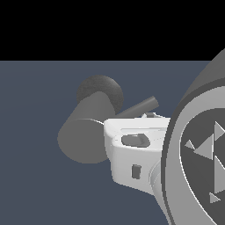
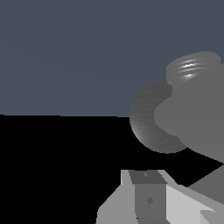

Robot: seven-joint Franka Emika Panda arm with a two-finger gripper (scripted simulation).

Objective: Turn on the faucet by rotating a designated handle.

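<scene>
Flat slate-blue ground lies behind the thick matte grey cylindrical faucet [image 1: 85, 136], its slim straight rod handle [image 1: 143, 107] just beside our glossy white tool [image 1: 132, 154] — whether open or closed, we cannot tell.

- The exterior view sits very close behind the arm [image 1: 197, 149], which fills its right side, facing the faucet [image 1: 88, 127].
- The wrist view looks out past a finger [image 2: 148, 197], close to the faucet [image 2: 188, 122].
- Both share the faucet.
</scene>
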